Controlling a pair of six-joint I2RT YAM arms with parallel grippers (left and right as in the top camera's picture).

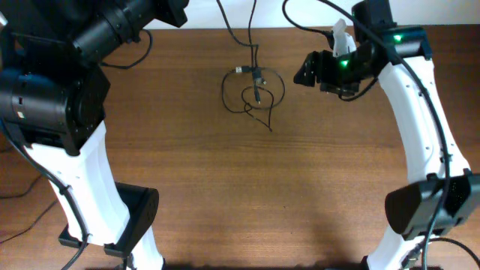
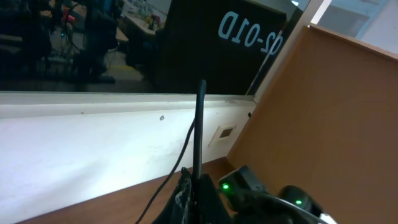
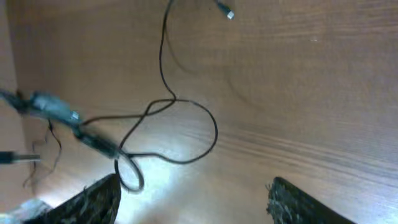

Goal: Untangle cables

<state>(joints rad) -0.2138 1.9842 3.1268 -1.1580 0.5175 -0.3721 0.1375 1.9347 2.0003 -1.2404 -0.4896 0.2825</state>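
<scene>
Cables [image 1: 256, 77]: thin black cords in a loose knotted loop with small plug ends, partly held up by the left gripper over the far middle of the table [image 1: 225, 187], close to its back edge. Two strands run off past that edge. Smooth brown wood-grain top, wide bare room in front and to both sides of the tangle. Right gripper [image 3: 194, 202] hangs over the tangle's right side, rough black fingers [image 3: 93, 199] spread wide, nothing between them, not touching the cords. Left gripper [image 2: 196, 186] raised at the far left, clenched, a taut black cord coming straight up out of its tip. White wall [image 2: 93, 143] behind.
</scene>
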